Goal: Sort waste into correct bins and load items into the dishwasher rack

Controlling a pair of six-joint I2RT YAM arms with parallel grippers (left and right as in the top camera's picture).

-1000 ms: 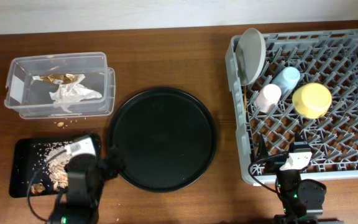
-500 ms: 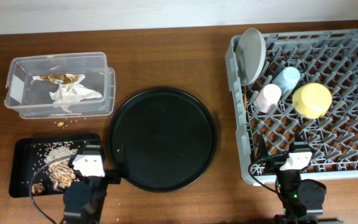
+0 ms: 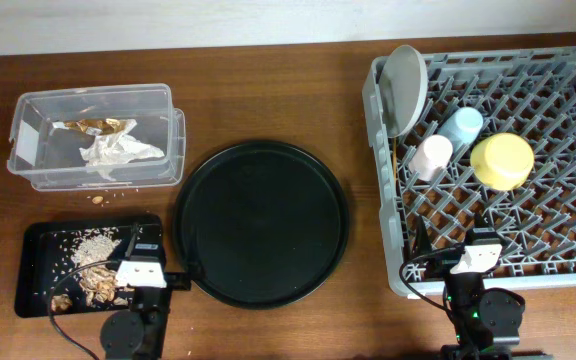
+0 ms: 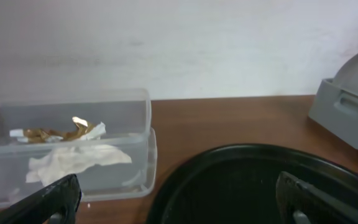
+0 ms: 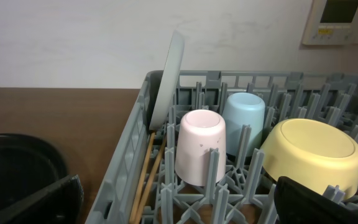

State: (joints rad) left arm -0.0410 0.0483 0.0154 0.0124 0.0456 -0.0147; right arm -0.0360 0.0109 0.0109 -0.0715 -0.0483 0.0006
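The dishwasher rack (image 3: 568, 230) holds the grey plate (image 3: 405, 85) on edge, the blue cup (image 3: 460, 127), the pink cup (image 3: 432, 157), the yellow bowl (image 3: 502, 160) and the chopsticks (image 3: 396, 165). My right gripper (image 3: 463, 245) stands open over the rack's front edge, empty. In the right wrist view it (image 5: 179, 208) faces the pink cup (image 5: 199, 146), blue cup (image 5: 244, 118), bowl (image 5: 312, 152), plate (image 5: 166, 81) and chopsticks (image 5: 145, 180). The clear tub (image 3: 93, 135) contains tissue (image 3: 118, 152) and wrapper (image 3: 93, 126). Food scraps (image 3: 88, 248) lie in the small black tray (image 3: 38, 270). My left gripper (image 3: 153, 250) is open and empty at that tray's right end.
A large round black tray (image 3: 260, 222) fills the table's middle, between the tub and the rack. A few crumbs (image 3: 98, 199) lie on the wood below the tub. In the left wrist view the round tray (image 4: 253, 186) and tub (image 4: 73, 149) lie ahead of the left gripper (image 4: 179, 211).
My left arm has risen a little, uncovering the scraps in the small black tray. The right arm has not moved.
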